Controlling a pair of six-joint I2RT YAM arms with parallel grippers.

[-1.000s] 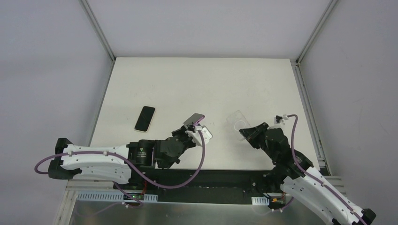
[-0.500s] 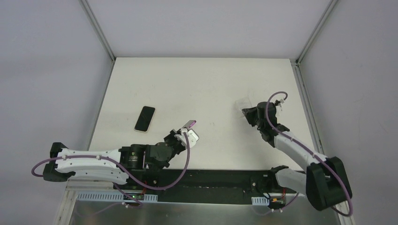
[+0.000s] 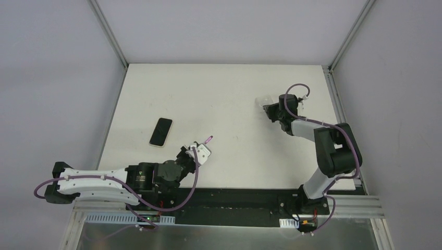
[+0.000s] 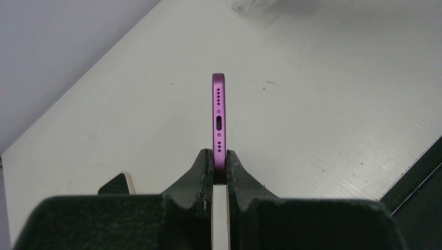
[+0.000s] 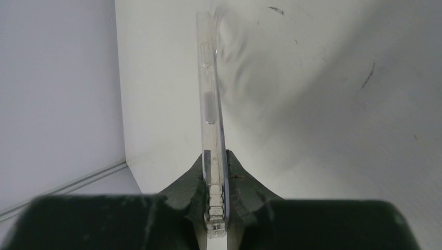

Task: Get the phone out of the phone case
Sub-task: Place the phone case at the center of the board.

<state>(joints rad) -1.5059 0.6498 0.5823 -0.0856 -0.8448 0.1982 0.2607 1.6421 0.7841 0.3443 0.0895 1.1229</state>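
Note:
The purple phone (image 4: pixel 219 120) stands edge-on between my left gripper's (image 4: pixel 219 166) jaws, its port end toward the camera. From above, the phone (image 3: pixel 209 139) shows as a thin purple sliver held over the table's near middle by the left gripper (image 3: pixel 202 148). The clear phone case (image 5: pixel 209 94) is apart from the phone and held edge-on by my right gripper (image 5: pixel 215 172). In the top view the phone case (image 3: pixel 263 101) is a faint transparent shape at the right gripper (image 3: pixel 271 110), right of the table's middle.
A second phone (image 3: pixel 161 132) with a dark screen and pale edge lies flat on the left of the table; its corner (image 4: pixel 117 185) shows beside my left fingers. Grey walls and metal rails (image 3: pixel 339 112) border the white table (image 3: pixel 208 94).
The right arm has swung the clear case away toward the far side of the table. The left arm has drawn the purple phone back toward the near left and turned it edge-on.

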